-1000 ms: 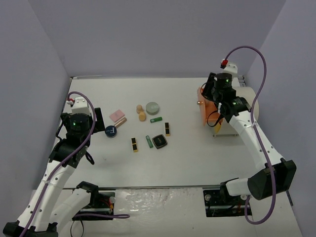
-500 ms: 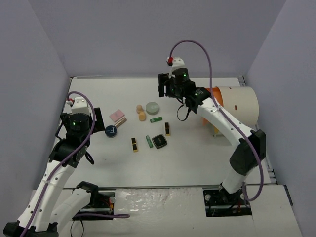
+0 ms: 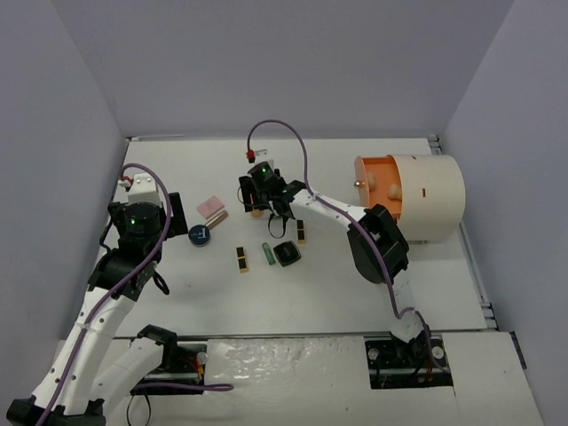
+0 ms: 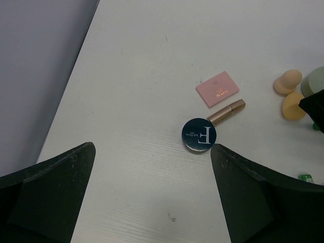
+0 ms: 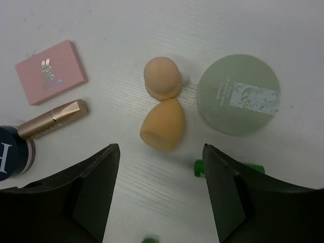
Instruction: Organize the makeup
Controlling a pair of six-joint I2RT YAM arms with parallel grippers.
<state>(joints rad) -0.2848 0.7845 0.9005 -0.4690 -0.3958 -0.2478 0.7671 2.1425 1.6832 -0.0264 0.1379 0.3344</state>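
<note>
white tabletop; cream drum lies on its side well right of the green compact; right hand hovers just left of that compact, jaws apart, empty; left hand, spread wide and empty, hangs well left of it; pink palette and blue compact lie left of it; peach sponges touch each other just beside it, under the right hand; rose tube lies left of it, touching the blue compact.

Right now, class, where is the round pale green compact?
In the right wrist view, the round pale green compact lies flat at upper right, just right of two peach egg-shaped sponges and above a green tube.
</note>
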